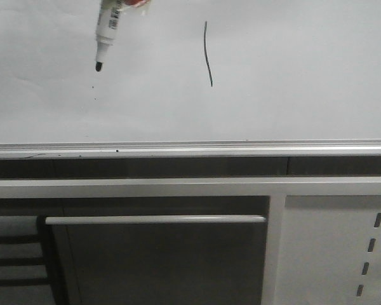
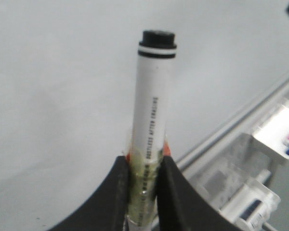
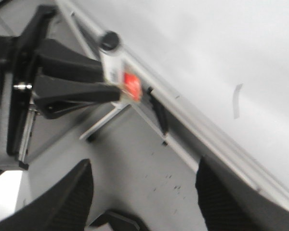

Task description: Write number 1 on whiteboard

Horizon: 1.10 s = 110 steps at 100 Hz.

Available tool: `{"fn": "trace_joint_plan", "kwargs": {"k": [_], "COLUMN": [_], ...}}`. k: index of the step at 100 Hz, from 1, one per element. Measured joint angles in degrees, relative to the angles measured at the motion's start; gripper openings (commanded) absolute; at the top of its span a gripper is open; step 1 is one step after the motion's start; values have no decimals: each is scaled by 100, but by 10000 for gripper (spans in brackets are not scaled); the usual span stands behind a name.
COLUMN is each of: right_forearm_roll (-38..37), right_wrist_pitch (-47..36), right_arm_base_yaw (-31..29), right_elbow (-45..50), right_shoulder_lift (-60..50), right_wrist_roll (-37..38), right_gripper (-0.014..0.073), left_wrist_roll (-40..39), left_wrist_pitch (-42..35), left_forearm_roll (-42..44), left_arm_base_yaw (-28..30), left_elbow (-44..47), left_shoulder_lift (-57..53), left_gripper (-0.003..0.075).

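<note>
The whiteboard fills the upper front view, and the number 1 is a thin black stroke on it near the middle. A white marker with a black tip hangs tilted at the upper left, its tip pointing down well left of the stroke. I cannot tell whether the tip touches the board. In the left wrist view my left gripper is shut on the marker. My right gripper stands open with nothing between its fingers. That view also shows the stroke faintly.
A silver ledge runs along the board's lower edge. Below it is a cabinet with a handle bar and a white slotted panel. A clear holder with pens sits beside the board. Tiny dark specks mark the board.
</note>
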Motion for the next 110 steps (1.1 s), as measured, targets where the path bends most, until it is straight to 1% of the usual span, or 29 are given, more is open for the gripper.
{"fn": "trace_joint_plan", "kwargs": {"k": [10,20,29,46,62,76,110], "right_forearm_roll": [0,0,0,0,0,0,0], "right_wrist_pitch": [-117,-185,-185,-185,-185,-185,-185], "right_arm_base_yaw": [-273,-351,-355,-355,-355,-355,-355], "right_elbow": [0,0,0,0,0,0,0], "right_shoulder_lift": [-160,-213,-224,-224,-224,-224,-224], "right_wrist_roll": [0,0,0,0,0,0,0], "right_gripper": [426,426,426,426,426,426,426], "left_wrist_roll": [-30,-257,-570,-1286,-1702,-1901,-1973], "left_wrist_pitch": [-1070,-1992,-2395,-2568,-2568,-2528,-2322], "left_forearm_roll": [-254,-341,-274,228,420,603,773], "left_arm_base_yaw": [-285,-443,-428,-267,30,184,185], "left_elbow": [10,10,10,10,-82,-166,-415], "left_shoulder_lift": [-9,116,289,576,827,945,1216], "left_gripper": [-20,-20,-20,-20,-20,-20,-20]}}
